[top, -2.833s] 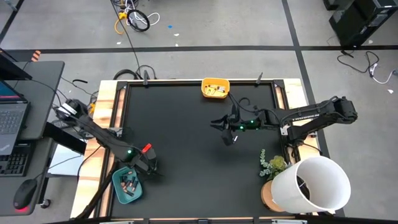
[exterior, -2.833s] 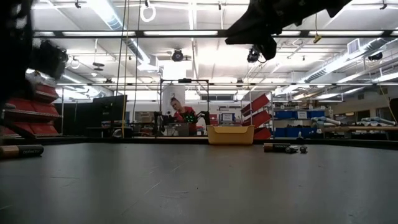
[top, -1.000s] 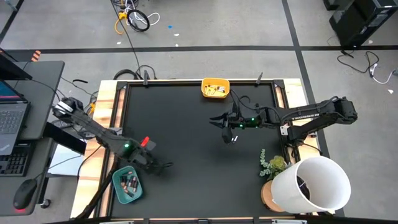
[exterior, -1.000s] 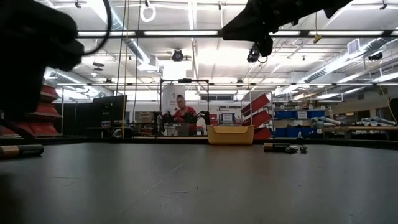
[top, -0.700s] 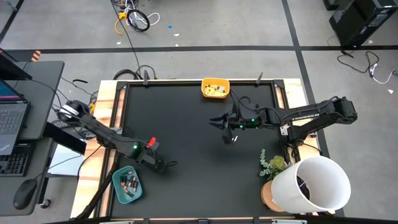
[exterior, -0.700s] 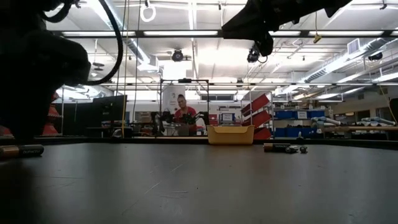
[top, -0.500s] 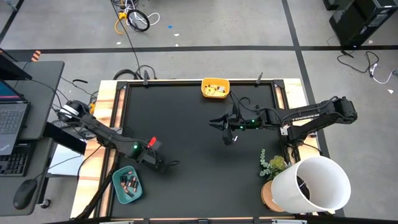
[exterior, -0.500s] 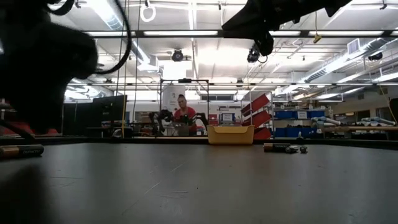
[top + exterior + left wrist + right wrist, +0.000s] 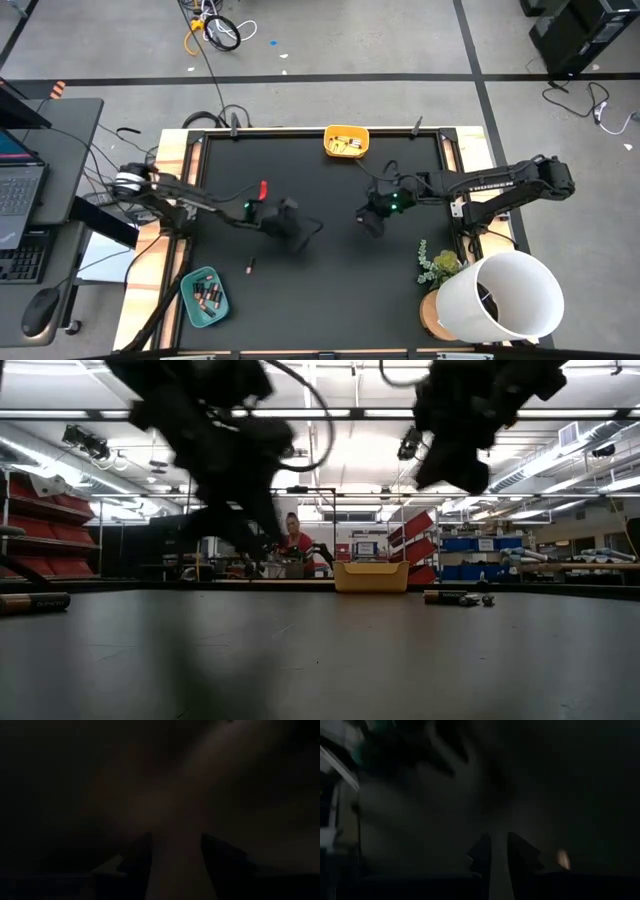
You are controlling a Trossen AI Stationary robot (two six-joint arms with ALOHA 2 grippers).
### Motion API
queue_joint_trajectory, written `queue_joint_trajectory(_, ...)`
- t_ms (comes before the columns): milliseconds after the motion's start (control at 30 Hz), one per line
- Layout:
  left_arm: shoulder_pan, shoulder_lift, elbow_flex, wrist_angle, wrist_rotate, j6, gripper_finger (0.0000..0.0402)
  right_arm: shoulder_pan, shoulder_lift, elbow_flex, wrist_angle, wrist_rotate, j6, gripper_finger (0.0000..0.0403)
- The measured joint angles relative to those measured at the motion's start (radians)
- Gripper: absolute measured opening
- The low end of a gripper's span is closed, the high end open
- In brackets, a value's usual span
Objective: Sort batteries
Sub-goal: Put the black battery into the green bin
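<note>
High view puts my left pincer (image 9: pixel 300 232) mid-worktop (image 9: pixel 320 300), fingers apart and empty, the right pincer (image 9: pixel 368 222) just across with a narrow gap, though I can't tell if it grips anything. Batteries (image 9: pixel 208 296) lie in the teal tray (image 9: pixel 188 305), more in the yellow bin (image 9: pixel 346 142), some loose (image 9: pixel 250 265).

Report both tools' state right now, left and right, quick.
Left tool: open, with nothing between its fingers, over the middle of the table.
Right tool: a narrow gap shows between its fingers, nothing seen in it; open or shut cannot be told.
</note>
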Motion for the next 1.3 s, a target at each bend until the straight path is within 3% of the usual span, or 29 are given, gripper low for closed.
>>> queue_joint_trajectory(100, 0.057, 0.075, 0.066, 0.061, 0.035, 0.135, 0.0183, -0.010, 0.007, 0.000, -0.136, -0.036, 0.005, 0.0048)
queue_joint_trajectory(167, 0.086, 0.127, 0.121, 0.076, 0.049, 0.181, 0.0183, -0.012, 0.007, -0.009, -0.190, 0.005, -0.048, 0.0049)
queue_joint_trajectory(367, 0.131, 0.231, 0.258, 0.054, 0.072, 0.222, 0.0183, -0.023, 0.012, -0.099, -0.040, 0.063, -0.226, 0.0085)
queue_joint_trajectory(667, 0.127, 0.216, 0.339, -0.092, 0.076, 0.227, 0.0183, -0.038, 0.111, -0.201, 0.115, 0.102, -0.352, 0.0123)
queue_joint_trajectory(1067, 0.088, 0.195, 0.339, -0.242, 0.107, 0.213, 0.0183, -0.025, 0.329, -0.208, 0.278, 0.115, -0.362, 0.0104)
queue_joint_trajectory(1300, 0.075, 0.185, 0.339, -0.267, 0.137, 0.193, 0.0183, 0.002, 0.342, -0.208, 0.288, 0.180, -0.415, 0.0023)
